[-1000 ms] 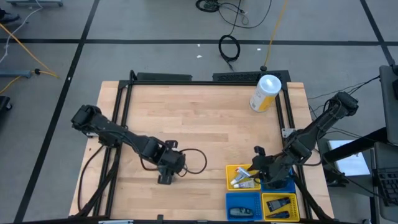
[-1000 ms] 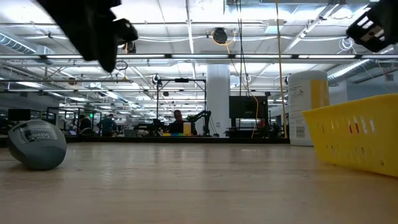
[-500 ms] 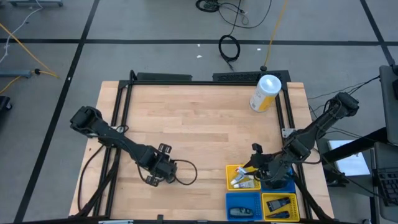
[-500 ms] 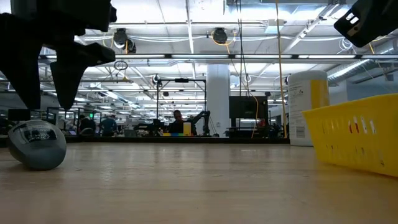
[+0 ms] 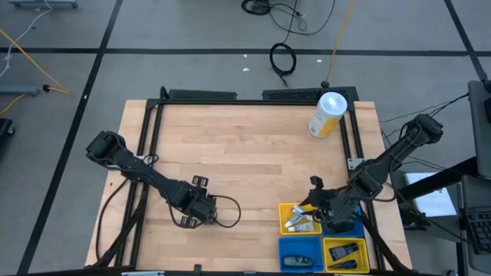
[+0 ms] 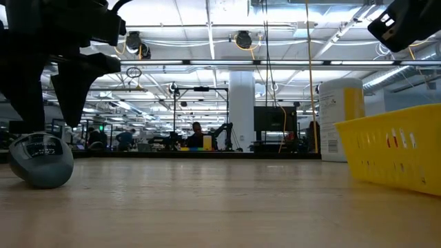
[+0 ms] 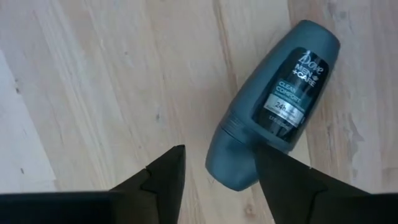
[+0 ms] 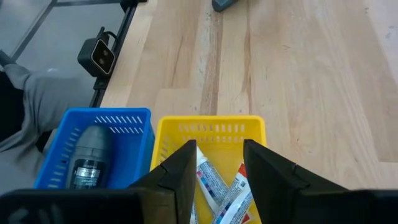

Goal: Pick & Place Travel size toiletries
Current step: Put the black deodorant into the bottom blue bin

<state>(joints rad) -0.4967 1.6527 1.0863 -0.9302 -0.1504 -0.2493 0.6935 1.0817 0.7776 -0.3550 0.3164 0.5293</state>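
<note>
A: Left gripper [image 7: 214, 177] is down over the grey roll-on deodorant [image 7: 273, 118] now. A second back we had that arm further toward the table's middle; it has swung out to the front-left part of the table [image 5: 230, 146] and dropped. Jaws stand apart and empty, and they have crept a shade wider on the way in.

B: Contact?

A: Not yet, as far as we can tell. In the left wrist view one finger [image 7: 280, 180] overlaps the rounded base end of the roll-on, the other sits on bare wood beside it. The bottle lies flat on its side, label up, skewed to the jaw line.

B: So we're in the approach, not the grasp.

A: Agreed. Our read: the wrist needs a small shift so the body sits between the fingers before we close, otherwise we nudge a round thing and it rolls.

B: Right side?

A: Right gripper [image 8: 217, 168] hovers over the yellow bin [image 8: 211, 127], barely moved, fingers part open with nothing between them. White tubes [image 8: 214, 183] lie in that bin below it. The blue bin [image 8: 93, 118] next to it holds another grey roll-on [image 8: 90, 158].

B: And the canister?

A: White-and-yellow canister [image 5: 327, 113] stands at the back right corner, well apart from both arms.
</note>
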